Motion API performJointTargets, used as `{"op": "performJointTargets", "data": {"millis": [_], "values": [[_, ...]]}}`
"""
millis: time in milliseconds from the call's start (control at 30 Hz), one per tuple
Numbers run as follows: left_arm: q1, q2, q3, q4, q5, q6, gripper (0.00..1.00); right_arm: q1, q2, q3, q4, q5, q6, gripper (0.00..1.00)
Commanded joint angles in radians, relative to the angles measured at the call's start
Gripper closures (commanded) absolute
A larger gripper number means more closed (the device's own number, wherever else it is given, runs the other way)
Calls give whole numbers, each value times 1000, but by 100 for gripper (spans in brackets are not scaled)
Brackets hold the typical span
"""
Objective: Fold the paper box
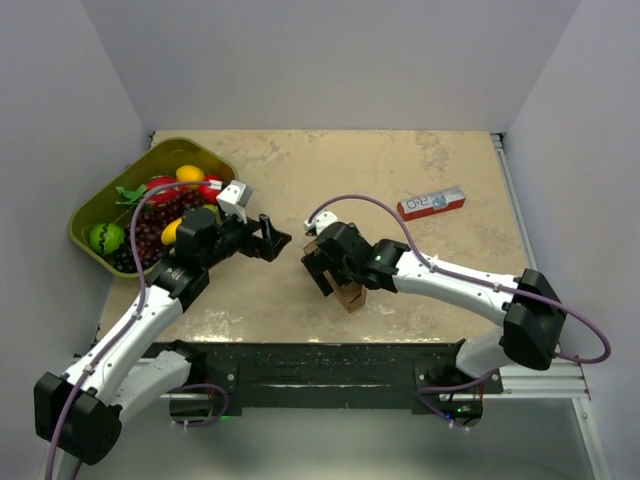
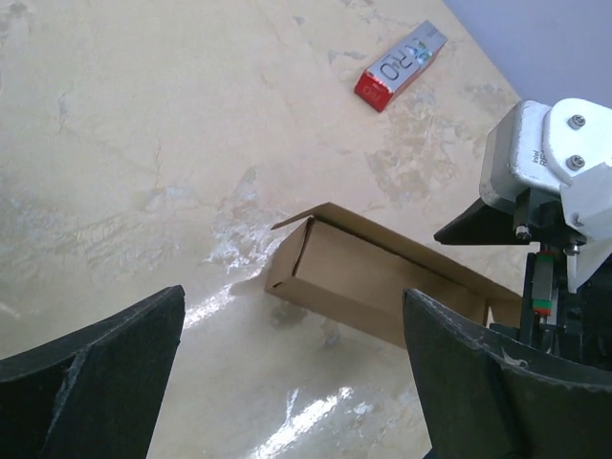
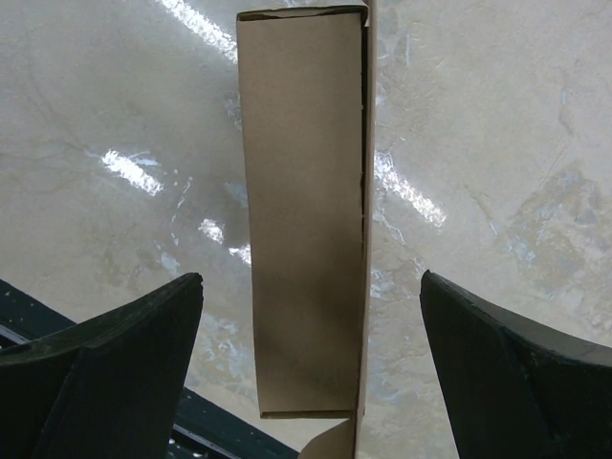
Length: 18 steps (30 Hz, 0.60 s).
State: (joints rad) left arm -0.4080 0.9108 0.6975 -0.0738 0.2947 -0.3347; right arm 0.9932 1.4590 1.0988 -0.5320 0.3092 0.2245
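The paper box (image 3: pixel 301 220) is a long, narrow brown cardboard box lying on the table, with a thin side panel standing slightly proud along its right edge. My right gripper (image 3: pixel 312 277) hovers over it, open; the box lies in the gap between the fingers, touching neither. In the top view both ends of the paper box (image 1: pixel 351 297) show from under the right gripper (image 1: pixel 320 268). My left gripper (image 1: pixel 273 240) is open and empty, just left of it. In the left wrist view the paper box (image 2: pixel 382 282) lies ahead of the left gripper (image 2: pixel 294 304).
A green tray (image 1: pixel 88 212) of fruit and grapes sits at the far left, close behind the left arm. A narrow red-and-white carton (image 1: pixel 432 203) lies at the back right, and the carton (image 2: pixel 402 64) also shows in the left wrist view. The table's front edge (image 1: pixel 300 345) is near.
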Motion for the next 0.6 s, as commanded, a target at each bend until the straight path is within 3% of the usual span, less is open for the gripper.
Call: {"op": "performJointTargets", "data": {"millis": [0, 233, 367, 400, 567], "values": [[12, 14, 39, -70, -2, 86, 0, 28, 44, 56, -13, 73, -19, 2], [24, 13, 43, -103, -22, 160, 0, 39, 135, 70, -3, 111, -39, 8], [34, 16, 30, -93, -12, 174, 0, 39, 152, 69, 1, 108, -73, 27], [37, 20, 30, -92, -9, 175, 0, 39, 147, 69, 3, 104, -83, 36], [47, 25, 27, -90, 7, 186, 0, 39, 74, 27, 49, -40, -256, 49]]}}
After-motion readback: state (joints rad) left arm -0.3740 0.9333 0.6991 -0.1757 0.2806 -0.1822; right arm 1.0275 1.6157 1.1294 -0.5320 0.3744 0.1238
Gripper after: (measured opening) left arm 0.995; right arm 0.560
